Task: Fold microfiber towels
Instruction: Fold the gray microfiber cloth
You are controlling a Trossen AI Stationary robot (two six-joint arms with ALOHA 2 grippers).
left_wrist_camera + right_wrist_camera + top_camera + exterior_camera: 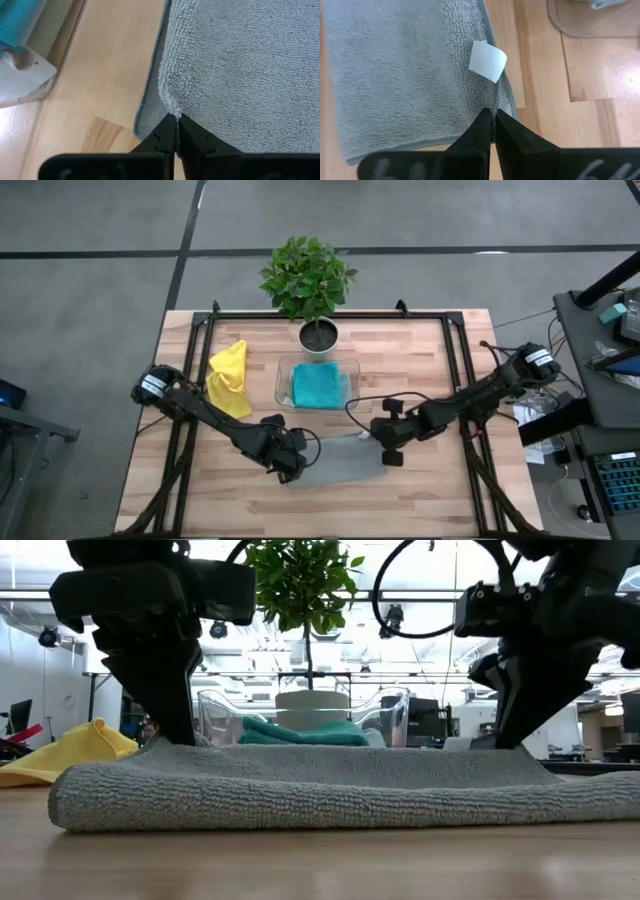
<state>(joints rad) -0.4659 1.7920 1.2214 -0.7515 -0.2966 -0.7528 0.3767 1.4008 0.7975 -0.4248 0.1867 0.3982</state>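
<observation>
**Inspector:** You have both arms down on the grey towel (340, 462), which lies flat and folded over near the front middle of the wooden table (420, 370). Your left gripper (176, 119) has its jaws pressed together, pinching the towel's upper layer at its left edge.

**Operator:** And the right one?

**Inspector:** Your right gripper (493, 114) is on the opposite edge, jaws likewise pinched on the cloth's rim, just beside a small white label (488, 61) curling off that towel. In the low view the towel reads as a thick folded band across the tabletop, both grippers standing on its top at either end.

**Operator:** Where are the other towels?

**Inspector:** You have a teal towel (320, 385) lying folded inside the clear plastic tray (284, 368), which sits behind the grey one, toward the table's middle. A yellow towel (229, 378) lies crumpled on the table to the left of the tray, close beside the left arm, apart from the tray.

**Operator:** Anything else on the surface?

**Inspector:** A potted plant (308, 280) in a white pot stands at the table's far edge, just behind the tray.
</observation>
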